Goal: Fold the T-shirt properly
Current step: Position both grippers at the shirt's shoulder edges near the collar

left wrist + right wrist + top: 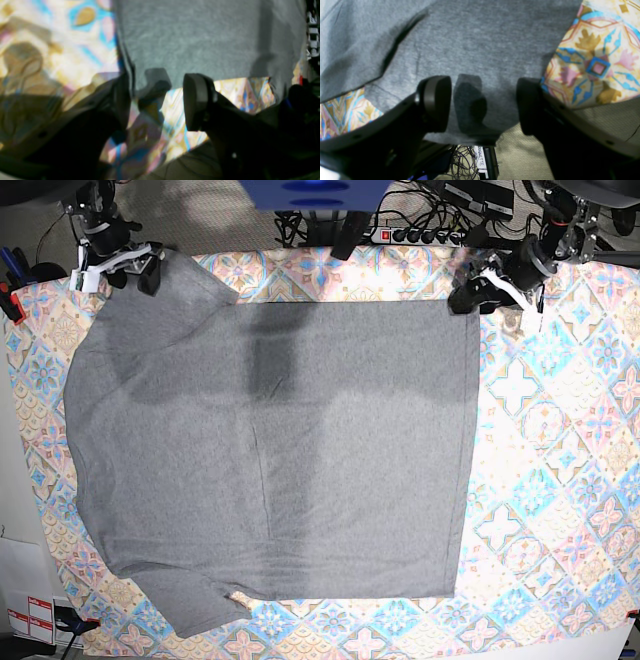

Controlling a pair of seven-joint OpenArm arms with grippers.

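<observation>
- Tablecloth [560, 480], pastel diamond pattern, covers the worktop; a wide strip stays bare along the base view's right edge, a narrow one along the near and left edges.
- T-shirt [280, 450], plain heather grey, lies flat over the left and middle of the cloth, sleeves at the far-left and near-left corners, straight hem facing the bare strip.
- Right gripper [483, 105] at the far-left corner, over the sleeve edge; fingers spread wide, nothing pinched between them.
- Left gripper [156, 100] at the shirt's far-right corner near the far edge; fingers parted moderately, fabric edge just beyond the tips, no grip.
</observation>
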